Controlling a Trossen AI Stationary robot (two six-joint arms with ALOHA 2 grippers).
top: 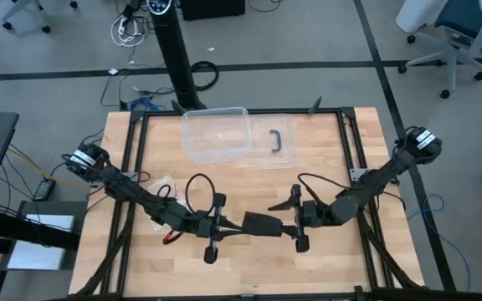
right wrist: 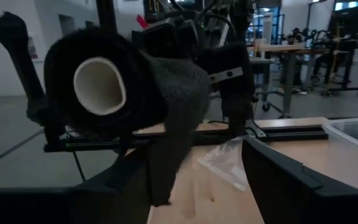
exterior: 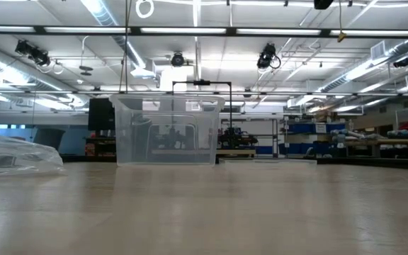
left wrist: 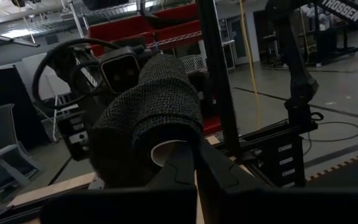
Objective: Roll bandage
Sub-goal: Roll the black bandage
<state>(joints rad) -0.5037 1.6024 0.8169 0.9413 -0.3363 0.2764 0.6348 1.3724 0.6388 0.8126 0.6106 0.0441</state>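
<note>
Counter (top: 249, 267): bare wood along its near edge and both sides; the two arms meet over its near middle.
Clear box (top: 217, 134): by the far edge, its lid (top: 273, 142) just beside it.
Plastic bag (top: 161, 186): near the left arm.
Bandage (top: 260, 223): black roll on a pale core, raised between both grippers.
Left gripper (left wrist: 195, 163): jaws clamped on the roll.
Right gripper (right wrist: 194, 177): jaws apart, straddling the hanging tail.

Both arms are reaching in high toward the middle, wrists nearly meeting. The left hand (top: 234, 226) is clamping tight, fingers (left wrist: 194, 171) pressed together. Facing it, the right hand (top: 284, 224) is holding its fingers (right wrist: 278, 174) spread wide apart.
</note>
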